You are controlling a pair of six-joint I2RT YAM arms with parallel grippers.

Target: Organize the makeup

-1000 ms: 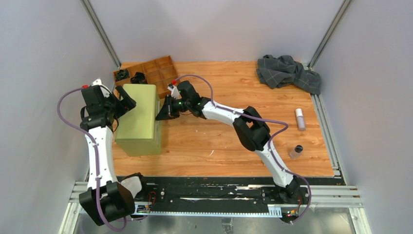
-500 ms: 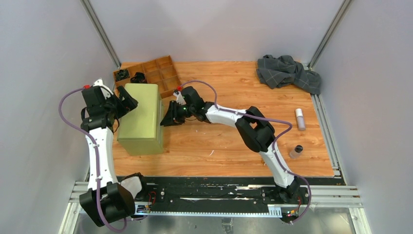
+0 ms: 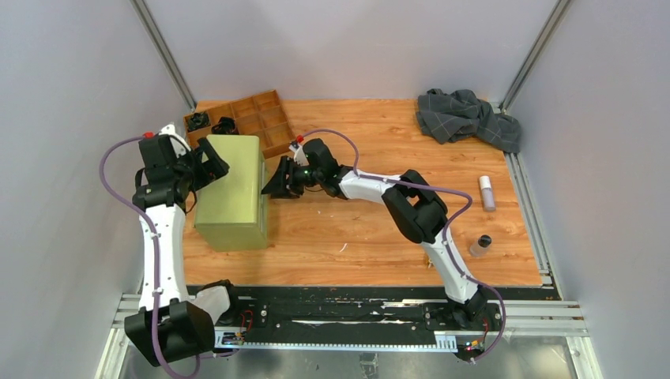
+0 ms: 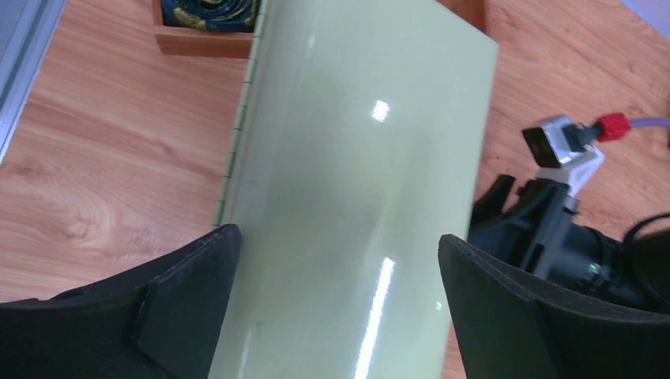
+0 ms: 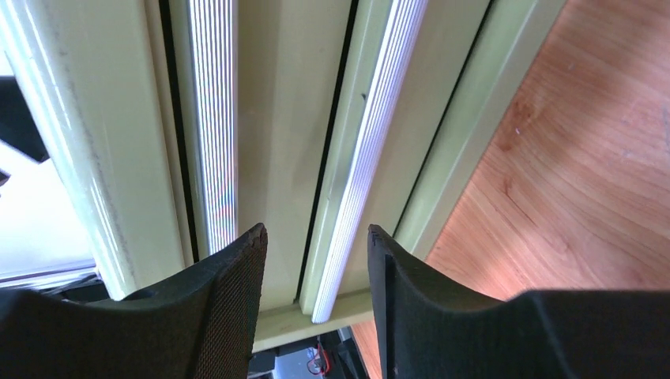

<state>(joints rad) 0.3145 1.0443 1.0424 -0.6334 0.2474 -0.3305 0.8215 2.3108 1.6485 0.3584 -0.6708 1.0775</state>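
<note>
Landmark: a glossy olive-green rectangular box point(image 3: 231, 189) lies on the left part of the wooden table point(image 3: 379, 229), with a hinge line along its left long edge in the left wrist view.
Left gripper: the left gripper point(image 3: 207, 162) hangs over the far left part of the box. In its own view point(image 4: 336, 260) the two black fingers stand wide apart, one at each long edge of the box lid. I cannot tell whether they touch it.
Right gripper: the right gripper point(image 3: 276, 183) is at the right side of the box, pointing at it. In the right wrist view point(image 5: 316, 245) its fingers are apart, with one of two white ribbed strips point(image 5: 371, 142) on the box front running down between them. Nothing is clamped.
Tray: a brown wooden compartment tray point(image 3: 269, 110) sits just behind the box.
Makeup in tray: two small dark items point(image 3: 197, 120) lie in the tray's leftmost compartments, behind the box's far left corner. What they are is too small to tell.
Makeup on table: a white-and-pink tube point(image 3: 487, 192) lies well to the right of the box. A clear bottle with a black cap point(image 3: 480, 245) stands nearer than the tube, equally far to the right.
Cloth: a crumpled grey checked cloth point(image 3: 466, 117) lies far right of the box, towards the back.
</note>
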